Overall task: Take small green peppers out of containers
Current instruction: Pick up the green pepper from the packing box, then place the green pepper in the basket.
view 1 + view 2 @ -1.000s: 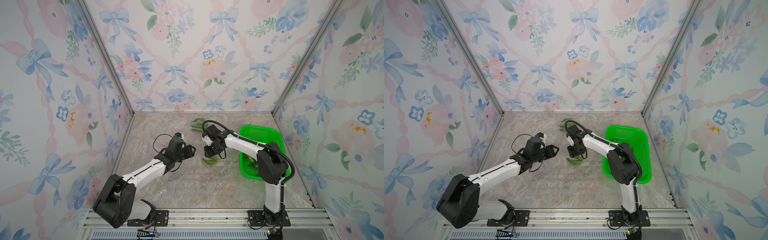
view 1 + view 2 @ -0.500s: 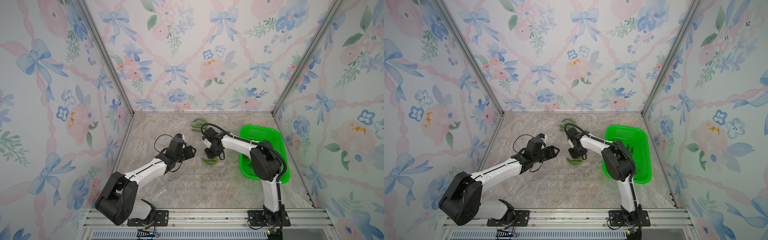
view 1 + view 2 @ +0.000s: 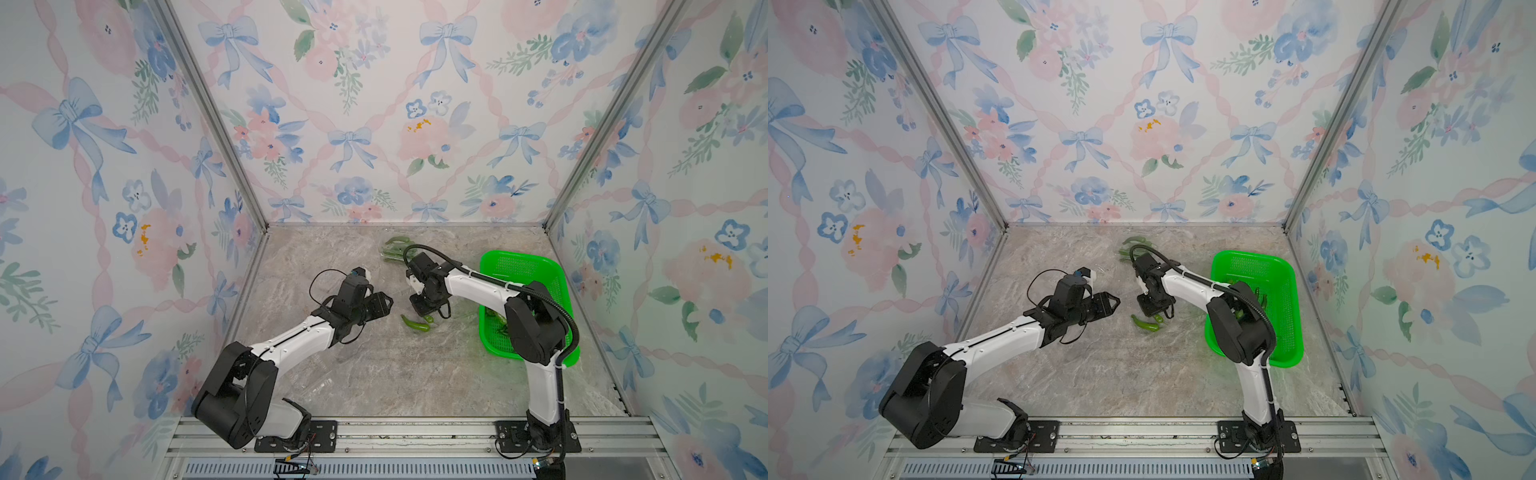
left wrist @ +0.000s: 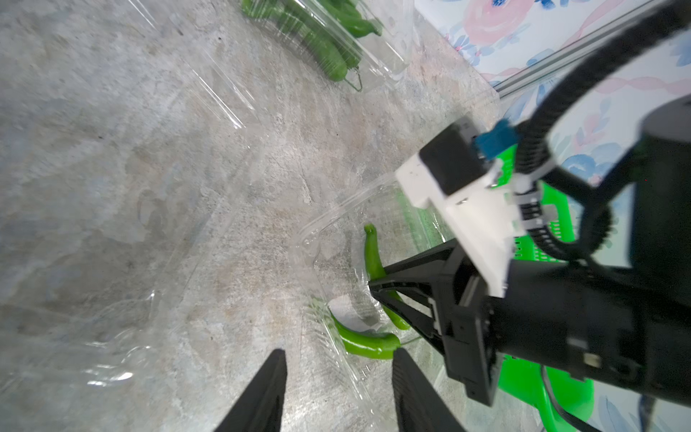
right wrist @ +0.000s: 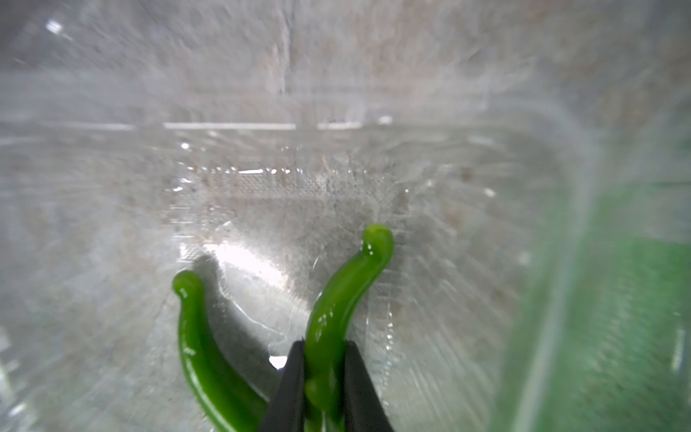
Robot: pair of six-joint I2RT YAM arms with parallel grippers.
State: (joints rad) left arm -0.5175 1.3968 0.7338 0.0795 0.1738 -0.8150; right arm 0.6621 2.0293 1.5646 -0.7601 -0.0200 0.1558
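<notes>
Right gripper [image 5: 323,349] is pinching one small green pepper [image 5: 338,295] inside a clear container [image 5: 261,149], while left gripper [image 4: 339,355] is hovering nearby, half open, holding nothing.

The left arm [image 3: 299,336] stretches low toward the middle, left gripper [image 4: 338,361] slanted down, jaws apart; the right arm [image 3: 478,286] bends inward, right gripper [image 5: 324,348] aimed down, pinched on a pepper [image 5: 347,284]

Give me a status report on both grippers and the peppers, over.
Left gripper open, empty, hovering by the clear container. Right gripper shut on a pepper inside it. Second pepper lies loose alongside. Lift path looks clear.
</notes>
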